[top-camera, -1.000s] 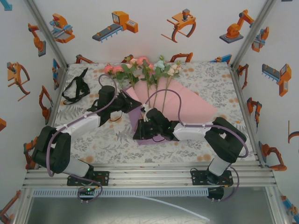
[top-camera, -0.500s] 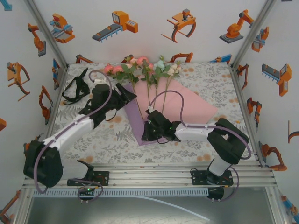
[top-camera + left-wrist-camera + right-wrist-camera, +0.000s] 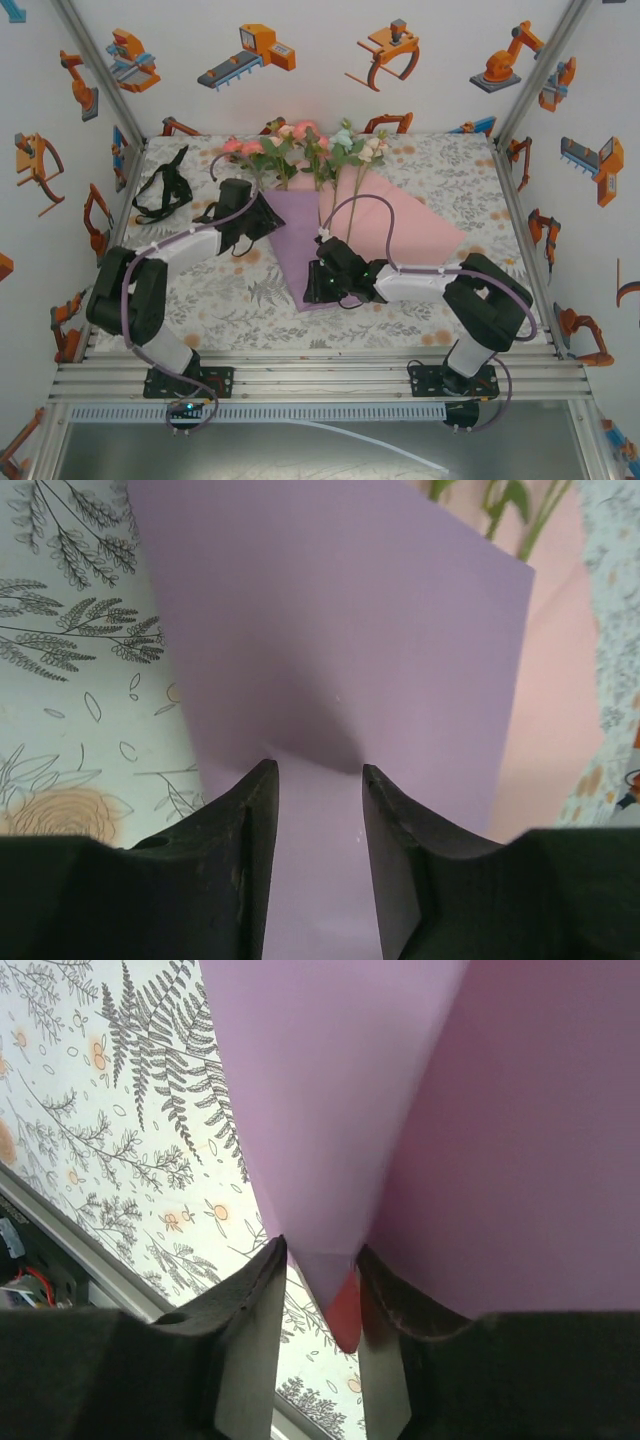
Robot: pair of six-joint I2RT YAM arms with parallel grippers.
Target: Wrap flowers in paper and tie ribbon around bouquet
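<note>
The paper (image 3: 400,225) lies mid-scene on the table (image 3: 200,290), its left part folded over purple, with the flowers (image 3: 305,145) at its far edge and the ribbon (image 3: 172,185) far left. The left gripper (image 3: 318,770) stands released over the fold; the right gripper (image 3: 318,1250) straddles the near corner, and I cannot tell if it grips

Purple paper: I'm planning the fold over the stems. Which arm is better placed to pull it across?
Probably left. The left tool sits at the free left edge of the paper, facing the stems; the right tool straddles the paper's near corner, away from them.
</note>
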